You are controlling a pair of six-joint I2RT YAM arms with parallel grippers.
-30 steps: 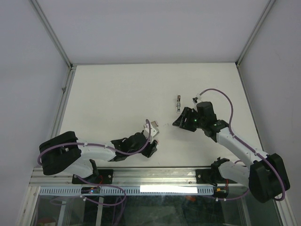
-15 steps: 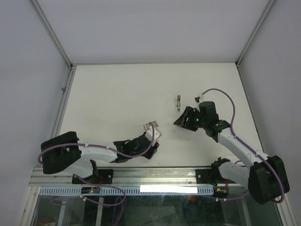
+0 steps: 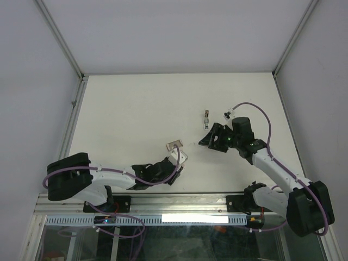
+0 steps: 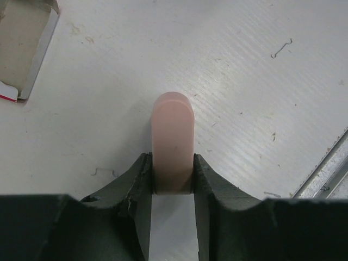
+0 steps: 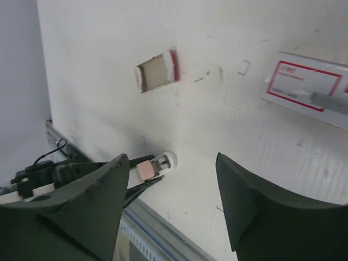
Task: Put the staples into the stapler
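Two roles: left jaws clamped on pink stapler point(image 4: 173, 125), presenting it low over worktop point(image 3: 136, 109) for loading. Right jaws wide apart, empty, hovering near staples box point(image 5: 304, 87), which lies flat on worktop; likely going to stapler next.

Scuffed white table point(image 3: 136, 109); empty cardboard sleeve point(image 3: 173, 145) lying open on it; aluminium rail point(image 3: 179, 202) along near edge.
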